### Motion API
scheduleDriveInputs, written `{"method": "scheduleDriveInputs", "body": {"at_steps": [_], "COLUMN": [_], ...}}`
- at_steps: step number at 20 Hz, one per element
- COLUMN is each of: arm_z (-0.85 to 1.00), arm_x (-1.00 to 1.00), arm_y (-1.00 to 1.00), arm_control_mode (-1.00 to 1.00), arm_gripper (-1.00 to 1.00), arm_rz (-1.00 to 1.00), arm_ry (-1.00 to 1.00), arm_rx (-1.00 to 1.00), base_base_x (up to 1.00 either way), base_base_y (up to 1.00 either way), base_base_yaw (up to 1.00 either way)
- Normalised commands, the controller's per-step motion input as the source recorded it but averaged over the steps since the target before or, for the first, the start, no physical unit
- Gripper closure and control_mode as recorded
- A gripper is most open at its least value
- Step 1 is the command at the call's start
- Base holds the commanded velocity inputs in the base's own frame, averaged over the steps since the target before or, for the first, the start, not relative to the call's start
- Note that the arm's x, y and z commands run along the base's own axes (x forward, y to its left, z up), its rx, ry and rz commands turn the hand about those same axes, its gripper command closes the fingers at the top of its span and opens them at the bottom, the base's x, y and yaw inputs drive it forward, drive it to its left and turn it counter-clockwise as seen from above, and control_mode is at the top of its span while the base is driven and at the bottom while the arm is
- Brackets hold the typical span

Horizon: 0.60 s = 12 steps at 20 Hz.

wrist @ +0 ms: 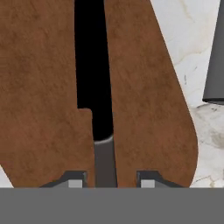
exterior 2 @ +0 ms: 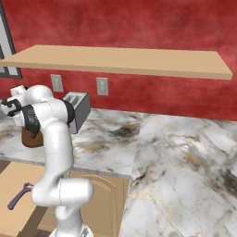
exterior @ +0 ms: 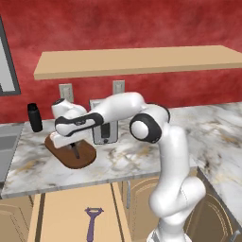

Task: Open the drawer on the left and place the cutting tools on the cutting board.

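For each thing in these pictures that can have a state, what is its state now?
drawer: pulled open.
peeler: lying inside the drawer, not yet moved.
knife: lying flat on the cutting board.
cutting board: on the marble counter, carrying the knife.
gripper: directly above the knife, jaws apart with gaps on both sides.

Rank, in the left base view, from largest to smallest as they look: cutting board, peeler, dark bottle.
1. Cutting board, partly hidden by the arm.
2. Peeler and dark bottle look alike; peeler is nearer, so unsure.
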Motion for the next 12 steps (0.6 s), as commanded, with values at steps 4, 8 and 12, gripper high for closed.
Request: {"method": "scheduleDriveInputs", "body": {"at_steps": [4,8,12], "arm_z": [0.00,-0.03,-0.19], "arm_x": [-0.20,-0.98,-1.00], "arm_y": [0.00,-0.02,-0.15], "arm_control_mode": [-1.00,-1.00,-1.00], "arm_gripper": [-1.00,-1.00,-1.00], "arm_rz": [0.00,0.00,0.00], "arm_ry": [-0.01,-0.15,-0.26], "arm_rx": [0.00,0.00,0.00], "base_base_x": [0.00,0.00,0.00], "base_base_y": [0.00,0.00,0.00], "base_base_yaw": [0.00,0.00,0.00]}}
